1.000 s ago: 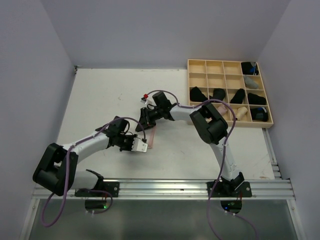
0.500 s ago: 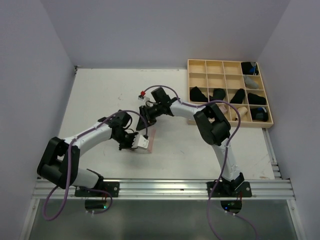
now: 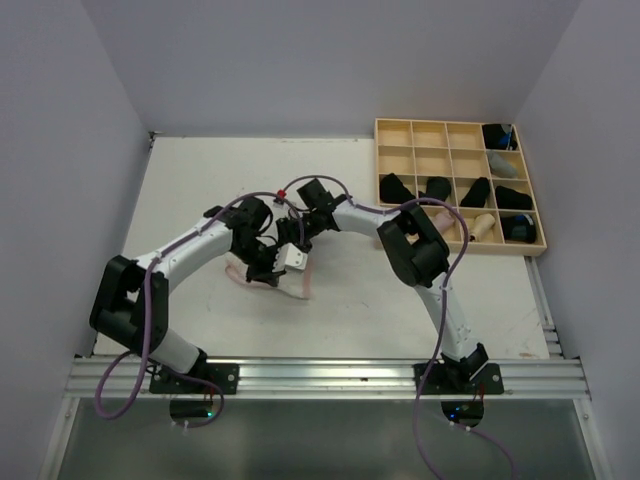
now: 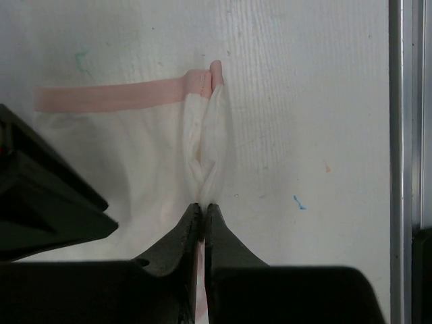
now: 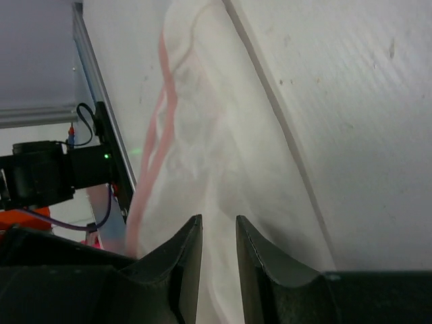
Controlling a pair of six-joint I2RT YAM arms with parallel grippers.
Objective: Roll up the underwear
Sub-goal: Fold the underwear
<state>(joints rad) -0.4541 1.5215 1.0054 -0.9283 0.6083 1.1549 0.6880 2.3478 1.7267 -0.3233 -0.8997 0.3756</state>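
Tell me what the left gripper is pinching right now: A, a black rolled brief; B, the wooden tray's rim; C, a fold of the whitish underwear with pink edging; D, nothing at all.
C: the left gripper, jaws shut, pinches a raised fold of the whitish underwear with pink edging.

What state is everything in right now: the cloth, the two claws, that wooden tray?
whitish underwear: unrolled, one fold pinched up.
left gripper: shut on the underwear's fold.
right gripper: jaws slightly apart over the underwear.
wooden tray: partly filled, several compartments empty.
black rolls: rolled up, sitting in tray compartments.
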